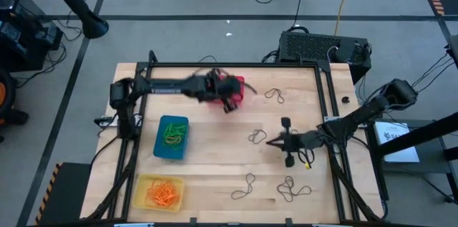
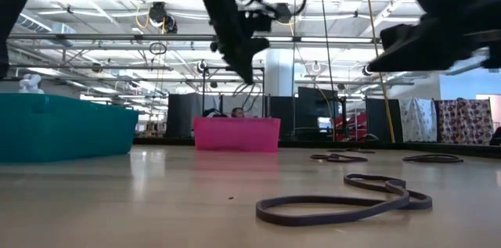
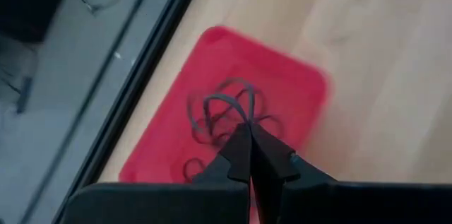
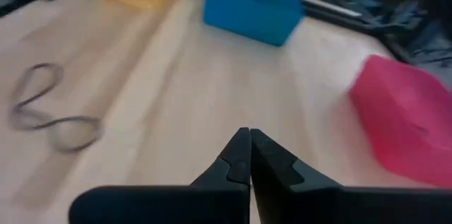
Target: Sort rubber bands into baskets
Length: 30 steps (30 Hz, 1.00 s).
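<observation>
Holding a dark rubber band (image 3: 227, 104), left end effector (image 3: 248, 133) over red basket (image 3: 296, 104).

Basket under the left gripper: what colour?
Red basket, clearest in the left wrist view.

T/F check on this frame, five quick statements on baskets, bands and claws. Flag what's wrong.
1. The left claw is over the red basket. True.
2. The left claw is shut on a dark rubber band. True.
3. The blue basket holds orange bands. False: it holds green bands; the orange bands lie in the yellow basket.
4. The right claw stands wide open. False: its fingers are shut, with nothing between them.
5. No bands remain on the table. False: several dark bands still lie on the wood.
</observation>
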Each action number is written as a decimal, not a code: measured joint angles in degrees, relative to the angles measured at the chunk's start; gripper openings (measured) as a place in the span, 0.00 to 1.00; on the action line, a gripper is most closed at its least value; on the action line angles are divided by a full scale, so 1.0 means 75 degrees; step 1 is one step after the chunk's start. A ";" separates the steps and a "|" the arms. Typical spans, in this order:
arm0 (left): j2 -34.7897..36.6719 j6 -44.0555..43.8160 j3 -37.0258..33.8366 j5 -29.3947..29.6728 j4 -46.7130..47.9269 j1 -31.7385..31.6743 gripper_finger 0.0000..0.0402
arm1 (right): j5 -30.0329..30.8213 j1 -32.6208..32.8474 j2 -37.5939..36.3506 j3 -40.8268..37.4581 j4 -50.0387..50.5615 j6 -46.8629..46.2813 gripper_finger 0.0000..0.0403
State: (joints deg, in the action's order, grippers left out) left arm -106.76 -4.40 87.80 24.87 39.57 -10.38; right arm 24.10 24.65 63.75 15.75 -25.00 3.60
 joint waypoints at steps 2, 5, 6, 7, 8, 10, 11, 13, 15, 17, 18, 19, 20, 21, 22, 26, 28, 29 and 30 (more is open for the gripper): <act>-0.0015 0.0221 -0.0053 -0.0416 0.0036 -0.0477 0.00 | -0.0006 -0.0341 -0.0001 0.0000 -0.0094 0.0088 0.00; -0.0041 0.0452 -0.0129 -0.0783 0.0038 -0.0999 0.00 | -0.0017 -0.0840 0.0000 0.0000 -0.0068 0.0101 0.00; -0.0041 0.0508 -0.0142 -0.0984 0.0052 -0.1141 0.00 | -0.0025 -0.0992 0.0000 0.0000 -0.0071 0.0101 0.00; -0.0038 0.0553 -0.0165 -0.1182 0.0038 -0.1263 0.00 | -0.0038 -0.1125 0.0000 0.0000 -0.0063 0.0082 0.00; -0.0038 0.0622 -0.0187 -0.1412 0.0039 -0.1353 0.00 | -0.0040 -0.1239 0.0000 0.0000 -0.0060 0.0047 0.00; -0.0038 0.0730 -0.0275 -0.1789 0.0058 -0.1455 0.00 | -0.0050 -0.1427 0.0000 0.0000 -0.0038 0.0034 0.00; -0.0038 0.0799 -0.0316 -0.1881 0.0065 -0.1488 0.00 | -0.0055 -0.1514 0.0000 0.0000 -0.0031 0.0037 0.00; -0.0038 0.0845 -0.0391 -0.1912 0.0065 -0.1518 0.01 | -0.0062 -0.1699 -0.0001 0.0000 -0.0018 0.0050 0.00; -0.0038 0.0844 -0.0411 -0.1909 0.0065 -0.1559 0.02 | -0.0057 -0.1886 0.0000 0.0000 0.0062 0.0012 0.00; -0.0038 0.0840 -0.0413 -0.1904 0.0058 -0.1570 0.03 | -0.0054 -0.2010 -0.0001 0.0000 0.0250 -0.0175 0.00; -0.0038 0.0846 -0.0413 -0.1906 0.0053 -0.1556 0.03 | -0.0057 -0.2051 -0.0002 0.0000 0.0364 -0.0312 0.00; -0.0038 0.0876 -0.0413 -0.1907 0.0053 -0.1519 0.03 | -0.0058 -0.2078 -0.0001 0.0000 0.0467 -0.0475 0.00; -0.0038 0.0960 -0.0413 -0.1909 0.0053 -0.1490 0.03 | -0.0057 -0.2087 -0.0001 0.0000 0.0552 -0.0652 0.00; -0.0038 0.1132 -0.0413 -0.1909 0.0053 -0.1458 0.03 | -0.0059 -0.2084 -0.0001 0.0000 0.0619 -0.0835 0.00; -0.0038 0.1326 -0.0413 -0.1909 0.0053 -0.1440 0.03 | -0.0059 -0.2084 0.0000 0.0000 0.0627 -0.1006 0.00; -0.0038 0.1795 -0.0413 -0.1886 0.0053 -0.1454 0.04 | -0.0059 -0.2082 -0.0003 0.0000 0.0376 -0.1293 0.00; -0.0038 0.1931 -0.0413 -0.1880 0.0053 -0.1453 0.04 | -0.0059 -0.2082 -0.0006 0.0003 0.0298 -0.1433 0.00; -0.0038 0.2029 -0.0413 -0.1883 0.0053 -0.1450 0.04 | -0.0059 -0.2079 -0.0006 0.0003 0.0318 -0.1536 0.00; -0.0038 0.2095 -0.0413 -0.1883 0.0055 -0.1447 0.04 | -0.0059 -0.2079 -0.0006 0.0003 0.0330 -0.1632 0.00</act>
State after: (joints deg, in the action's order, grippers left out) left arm -107.04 11.31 84.71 10.74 39.98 -21.23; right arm 23.66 9.06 63.70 15.77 -22.52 -8.64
